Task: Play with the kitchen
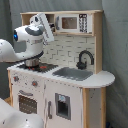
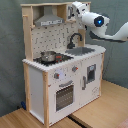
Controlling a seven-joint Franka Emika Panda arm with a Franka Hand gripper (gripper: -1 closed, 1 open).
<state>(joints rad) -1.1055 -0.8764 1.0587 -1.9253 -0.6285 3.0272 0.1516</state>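
The kitchen point(image 1: 65, 85) is a tall white and light-wood toy unit, seen in both exterior views. It has a grey hood point(image 2: 47, 20), a small microwave point(image 1: 70, 22), a black faucet point(image 1: 85, 59), a sink point(image 1: 75, 73), a pot point(image 2: 48, 56) on the stovetop and a windowed oven door point(image 2: 64, 95). My gripper point(image 1: 50, 32) is up at the top shelf level, in front of the microwave door. In the second exterior view the gripper point(image 2: 73, 9) sits against the kitchen's point(image 2: 60, 75) upper part. It holds nothing that I can see.
A grey curtain point(image 2: 12, 60) hangs behind the kitchen. The unit stands on a wooden surface point(image 2: 105, 112). My white arm point(image 2: 112, 32) reaches in from the second exterior view's right, and a white arm part point(image 1: 12, 117) fills the first exterior view's lower left.
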